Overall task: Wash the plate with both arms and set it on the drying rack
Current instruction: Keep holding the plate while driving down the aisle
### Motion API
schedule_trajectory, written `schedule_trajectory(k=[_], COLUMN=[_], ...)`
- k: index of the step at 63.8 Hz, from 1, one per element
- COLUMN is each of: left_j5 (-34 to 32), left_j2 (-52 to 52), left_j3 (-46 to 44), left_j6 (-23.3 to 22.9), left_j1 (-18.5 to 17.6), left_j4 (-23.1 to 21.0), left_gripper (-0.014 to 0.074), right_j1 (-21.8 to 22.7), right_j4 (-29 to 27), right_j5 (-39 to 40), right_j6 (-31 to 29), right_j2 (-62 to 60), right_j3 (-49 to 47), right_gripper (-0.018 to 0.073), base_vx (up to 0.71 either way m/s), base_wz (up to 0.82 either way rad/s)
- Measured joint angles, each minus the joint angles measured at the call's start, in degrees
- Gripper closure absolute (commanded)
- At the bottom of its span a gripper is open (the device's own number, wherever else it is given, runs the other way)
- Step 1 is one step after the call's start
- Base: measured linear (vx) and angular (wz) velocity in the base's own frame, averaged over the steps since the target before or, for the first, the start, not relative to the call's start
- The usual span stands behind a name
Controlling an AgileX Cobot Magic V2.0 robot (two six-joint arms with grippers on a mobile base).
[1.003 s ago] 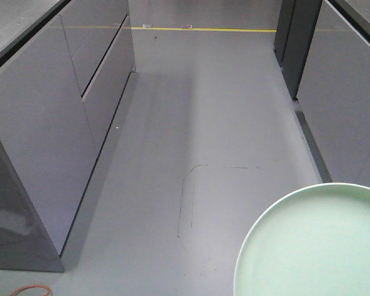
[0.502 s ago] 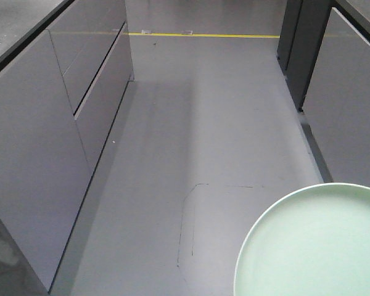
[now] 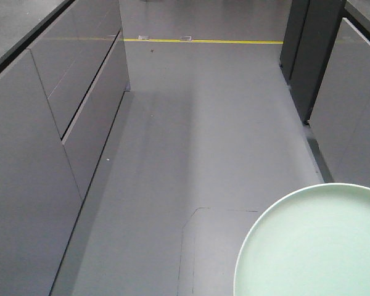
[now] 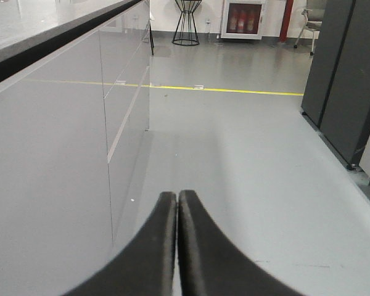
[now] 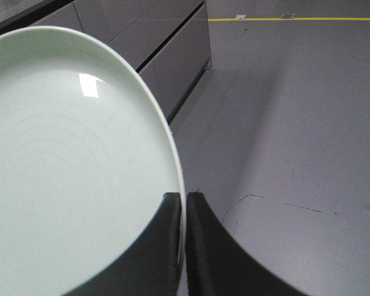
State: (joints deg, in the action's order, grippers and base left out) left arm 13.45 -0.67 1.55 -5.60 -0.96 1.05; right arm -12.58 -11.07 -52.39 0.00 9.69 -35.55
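Note:
The pale mint-green plate (image 3: 317, 246) fills the lower right of the front view, held tilted up on edge above the grey floor. In the right wrist view the plate (image 5: 68, 166) covers the left half, and my right gripper (image 5: 184, 196) is shut on its rim, one black finger on each face. My left gripper (image 4: 177, 195) is shut with its fingertips pressed together and nothing between them, pointing down the aisle. The drying rack is out of view.
Grey cabinet fronts (image 3: 55, 142) with drawers line the left of the aisle, dark panels (image 3: 324, 68) the right. A yellow floor line (image 3: 203, 41) crosses far ahead. A thin line is drawn on the floor (image 3: 188, 246). A black stand (image 4: 186, 21) and red extinguishers (image 4: 242, 18) stand beyond.
The view has advanced down the aisle: the left cabinets and floor marks slid toward the camera and down. The plate keeps the same place in the front view.

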Motion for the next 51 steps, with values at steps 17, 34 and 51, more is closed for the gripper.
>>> schedule_trajectory(k=[17, 34, 51], left_j5=[0.0, 0.0, 0.0], left_j2=[0.0, 0.0, 0.0], left_j3=[0.0, 0.0, 0.0], left_j6=[0.0, 0.0, 0.0], left_j1=[0.0, 0.0, 0.0], left_j4=[0.0, 0.0, 0.0], left_gripper=[0.0603, 0.0603, 0.0603], right_j1=[0.0, 0.0, 0.0], right_j4=[0.0, 0.0, 0.0], right_j5=[0.0, 0.0, 0.0], right_j6=[0.0, 0.0, 0.0], right_j2=[0.0, 0.0, 0.0], right_j3=[0.0, 0.0, 0.0], right_gripper=[0.0561, 0.0561, 0.0561], base_vx=[0.36, 0.35, 0.34], base_wz=[-0.02, -0.02, 0.01])
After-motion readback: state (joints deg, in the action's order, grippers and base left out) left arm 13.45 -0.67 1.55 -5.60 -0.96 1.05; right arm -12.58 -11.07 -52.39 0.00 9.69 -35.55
